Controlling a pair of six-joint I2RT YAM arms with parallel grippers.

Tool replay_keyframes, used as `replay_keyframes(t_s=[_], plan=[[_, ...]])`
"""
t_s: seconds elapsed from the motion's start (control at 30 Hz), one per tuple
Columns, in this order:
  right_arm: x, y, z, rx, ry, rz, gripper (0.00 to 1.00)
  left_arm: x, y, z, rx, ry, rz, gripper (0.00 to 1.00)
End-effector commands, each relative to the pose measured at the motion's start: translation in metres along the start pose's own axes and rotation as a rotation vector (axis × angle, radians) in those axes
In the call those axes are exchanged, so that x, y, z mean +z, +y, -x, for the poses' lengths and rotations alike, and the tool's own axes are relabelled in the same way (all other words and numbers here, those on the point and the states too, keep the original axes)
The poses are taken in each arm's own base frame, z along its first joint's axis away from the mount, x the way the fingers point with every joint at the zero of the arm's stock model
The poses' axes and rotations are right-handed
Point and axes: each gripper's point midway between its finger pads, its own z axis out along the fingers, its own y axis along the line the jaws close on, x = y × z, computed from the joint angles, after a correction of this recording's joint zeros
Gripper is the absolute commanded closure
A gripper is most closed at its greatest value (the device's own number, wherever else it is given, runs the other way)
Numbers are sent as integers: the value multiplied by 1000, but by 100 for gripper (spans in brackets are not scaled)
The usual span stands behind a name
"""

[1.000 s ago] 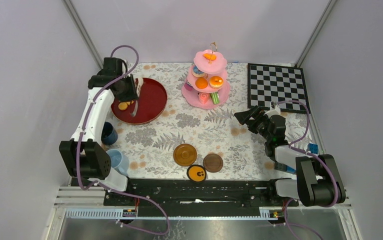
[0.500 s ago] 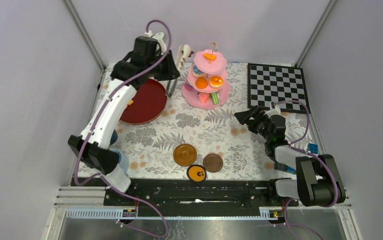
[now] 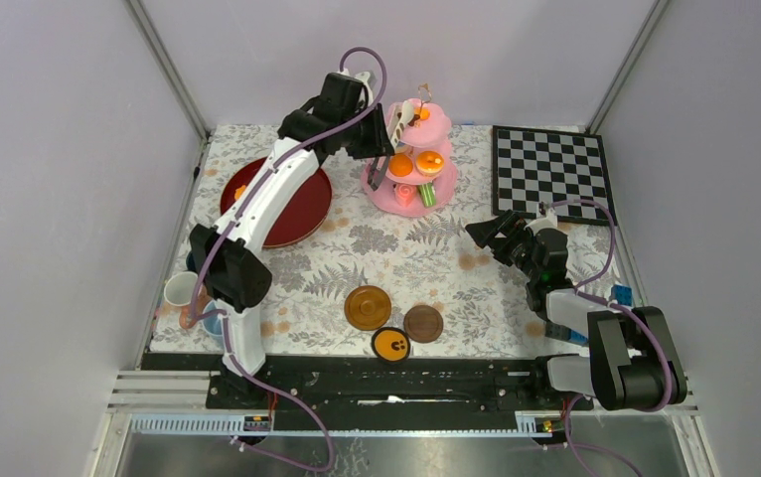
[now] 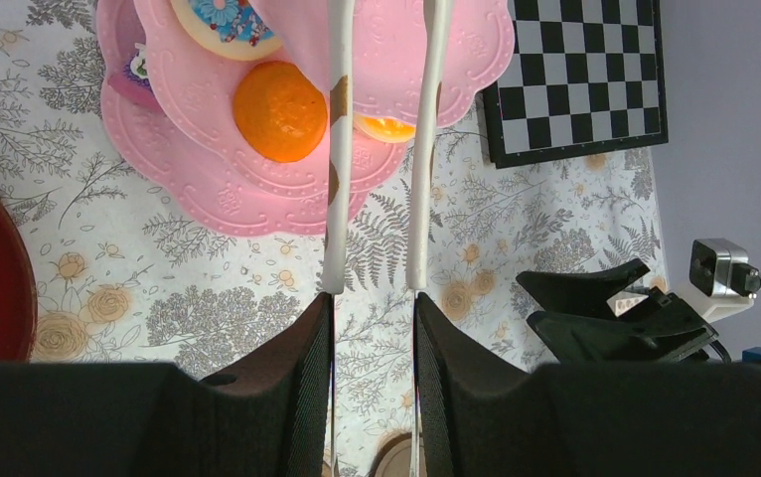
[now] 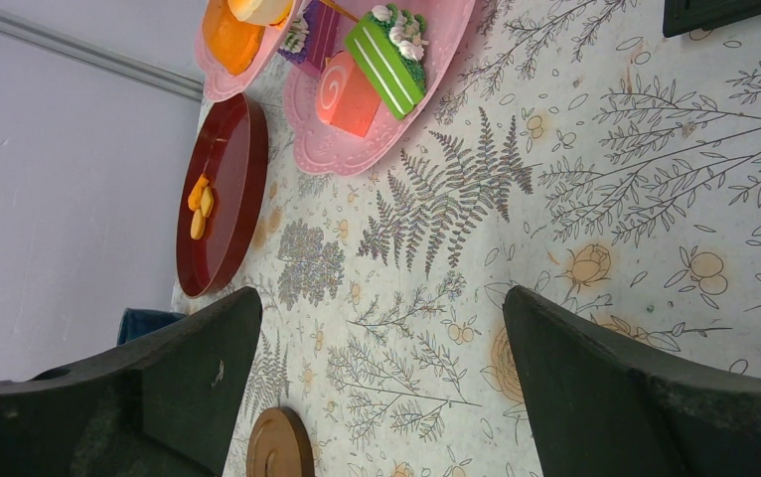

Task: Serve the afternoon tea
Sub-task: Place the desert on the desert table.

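The pink three-tier cake stand [image 3: 386, 196] stands at the back centre with orange pastries [image 3: 400, 164] on its tiers. My left gripper [image 3: 375, 131] is raised just left of it, shut on white tongs [image 3: 394, 134] whose arms reach over the upper tiers. In the left wrist view the tongs [image 4: 421, 149] run from between my jaws [image 4: 372, 328] across the stand [image 4: 218, 189] and an orange pastry [image 4: 279, 111]; their tips are cut off by the frame. My right gripper [image 3: 484, 231] hovers open and empty above the cloth at the right [image 5: 381, 378].
A red tray [image 3: 297, 204] with small orange pastries [image 3: 240, 191] lies left of the stand. Brown saucers [image 3: 368, 307] [image 3: 422, 323] and an orange disc [image 3: 391, 344] lie near the front. A white cup [image 3: 180, 290] stands at the left edge, the chessboard [image 3: 550, 171] back right.
My left arm has lifted off the red tray and swung right to the cake stand, carrying the tongs. The cups at the left edge show now. The right arm has not moved.
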Motion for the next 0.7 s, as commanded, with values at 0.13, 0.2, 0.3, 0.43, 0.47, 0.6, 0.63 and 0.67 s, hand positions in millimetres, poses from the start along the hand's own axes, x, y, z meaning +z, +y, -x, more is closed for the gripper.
replay_keyframes(t_s=[0.13, 0.2, 0.3, 0.43, 0.47, 0.6, 0.63, 0.67], plan=[[0, 8, 9, -20, -33, 37, 2, -12, -17, 35, 13, -118, -44, 75], [0, 8, 9, -19, -34, 37, 2, -10, -17, 34, 13, -113, -44, 75], [0, 8, 9, -19, -34, 38, 2, -9, -16, 34, 12, -111, -40, 74], [0, 8, 9, -19, -33, 37, 2, -6, -14, 32, 6, -106, -32, 68], [0, 8, 9, -19, -34, 38, 2, -6, -14, 32, 7, -104, -31, 66], [0, 8, 9, -20, -34, 37, 2, -5, -12, 32, 9, -104, -23, 62], [0, 8, 9, -19, -32, 37, 2, -4, -12, 32, 10, -105, -24, 62], [0, 8, 9, -20, -34, 37, 2, -4, -11, 32, 10, -105, -23, 62]])
